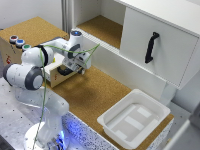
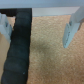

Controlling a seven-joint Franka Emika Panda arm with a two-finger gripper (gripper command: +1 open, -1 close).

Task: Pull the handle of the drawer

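Observation:
The cork-topped wooden box [image 1: 22, 37] stands at the exterior view's left. Its light plywood drawer [image 1: 59, 78] sticks out of the box's front, under my arm. A large dark curve on the drawer front looks like the handle [image 1: 66, 72], mostly in view beside my hand. My gripper [image 1: 80, 69] hangs right beside the drawer front, over the cork table. In the wrist view the gripper [image 2: 36, 37] is open, its fingers [image 2: 71, 30] wide apart over cork. A black band [image 2: 19, 50] runs between them near one finger. I cannot tell what it is.
A white cabinet [image 1: 165, 55] with a long black handle [image 1: 151, 47] stands at the exterior view's right. A white plastic tray [image 1: 134, 119] lies on the cork table [image 1: 95, 95] at the front right. Coloured buttons [image 1: 19, 42] sit on the box top.

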